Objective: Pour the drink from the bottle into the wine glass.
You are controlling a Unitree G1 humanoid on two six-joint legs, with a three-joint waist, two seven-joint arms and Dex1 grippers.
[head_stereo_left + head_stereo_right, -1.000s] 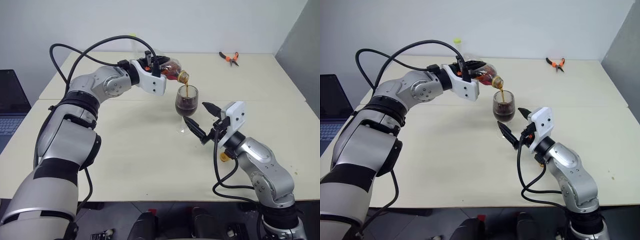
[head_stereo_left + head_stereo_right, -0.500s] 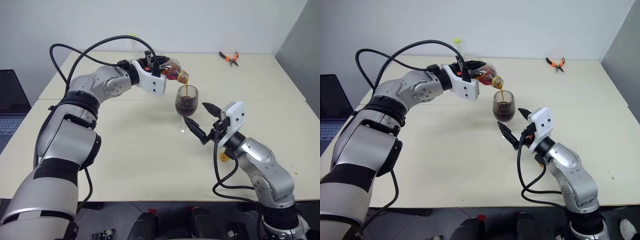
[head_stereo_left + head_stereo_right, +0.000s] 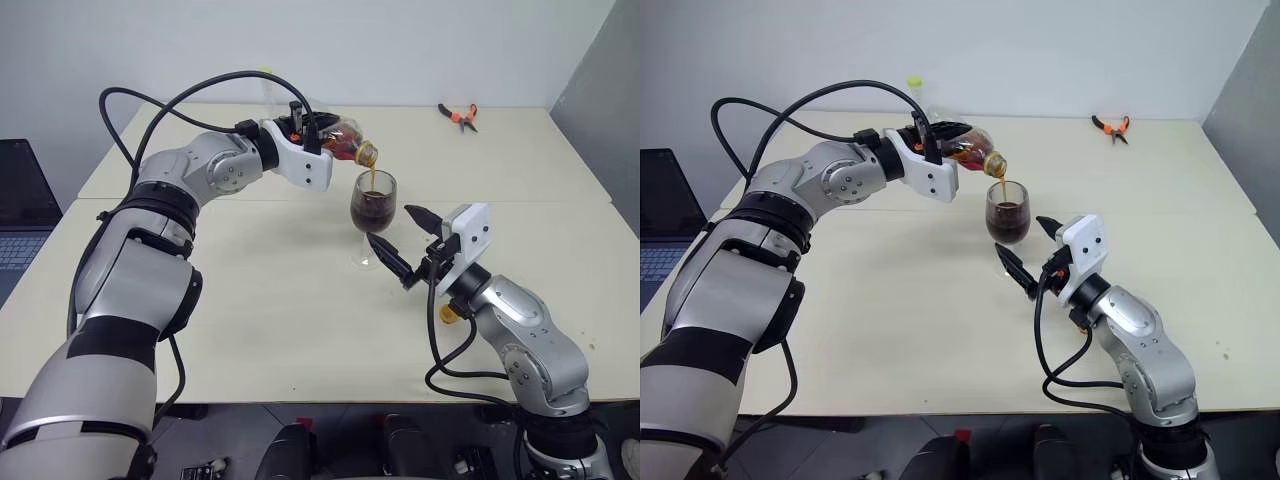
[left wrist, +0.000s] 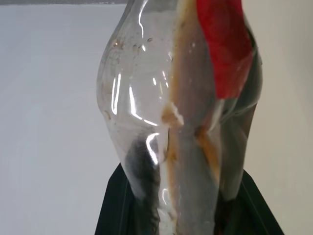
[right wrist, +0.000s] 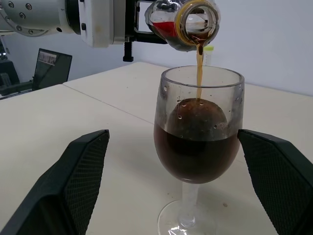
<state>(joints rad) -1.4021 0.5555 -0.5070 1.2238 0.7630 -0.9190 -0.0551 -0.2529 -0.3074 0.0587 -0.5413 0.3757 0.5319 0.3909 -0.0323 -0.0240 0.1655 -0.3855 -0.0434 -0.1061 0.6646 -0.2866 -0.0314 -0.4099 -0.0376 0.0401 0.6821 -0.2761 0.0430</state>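
1. the wine glass [image 3: 373,215] stands upright on the table [image 3: 300,330], its bowl about half full of the dark drink [image 5: 190,152]
2. the bottle [image 3: 345,143] is tipped nearly level just above the glass rim, mouth over the bowl, a thin stream falling in
3. the left gripper [image 3: 312,127] is clamped on the bottle's body, up and to the left of the glass
4. the right gripper [image 3: 403,240] has its fingers spread wide apart, one on each side of the glass, not touching it
5. orange-handled pliers [image 3: 458,116] lie well beyond the glass, at the far right of the table
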